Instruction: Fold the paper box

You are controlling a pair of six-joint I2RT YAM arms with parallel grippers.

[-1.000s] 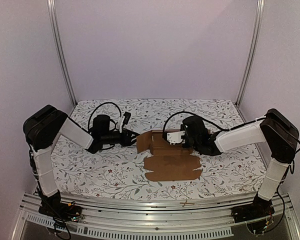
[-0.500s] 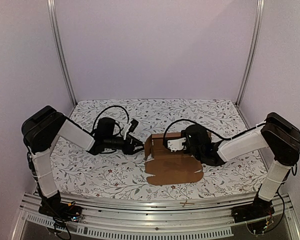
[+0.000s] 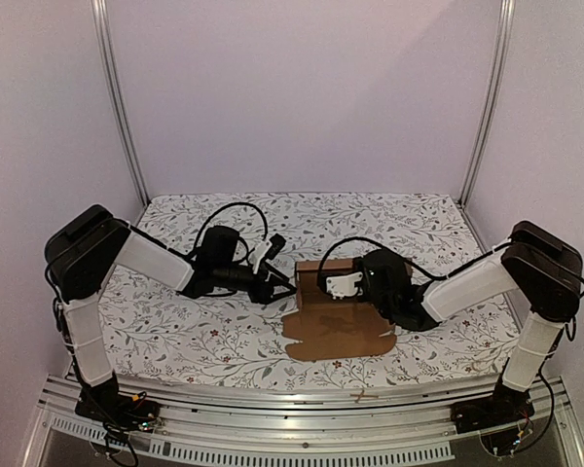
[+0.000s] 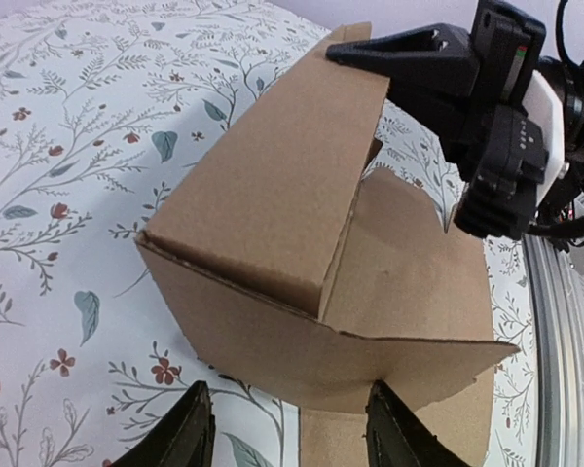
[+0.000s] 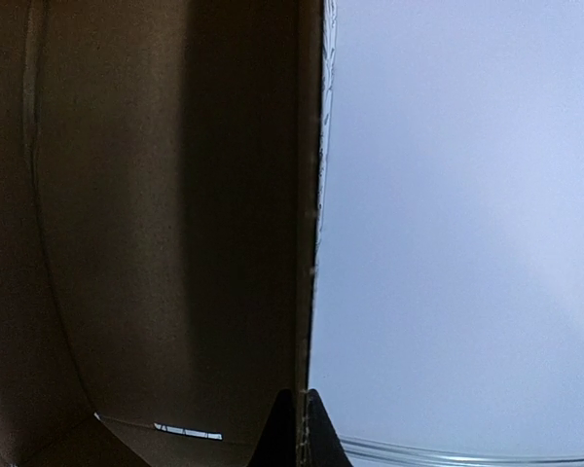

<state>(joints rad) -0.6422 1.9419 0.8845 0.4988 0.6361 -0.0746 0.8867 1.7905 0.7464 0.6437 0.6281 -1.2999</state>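
**Walls Raised, Flaps Left to Close**

The paper box [image 3: 336, 316] is found mid-desk, between the arms. A side wall and the back panel are stood up, while the near flap with its tabs is left flat on the desk [image 3: 204, 331], so most folds are judged undone. The right hand [image 5: 294, 420] is closed tight, with a raised wall's edge seemingly pinched. The left hand [image 4: 287, 436] is held well open with nothing grasped, just short of the left corner. Open room is offered leftward and beyond.

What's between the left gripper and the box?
Nothing visible. The open left gripper faces the box directly. The right gripper pinches the box's top edge, clear of that path.
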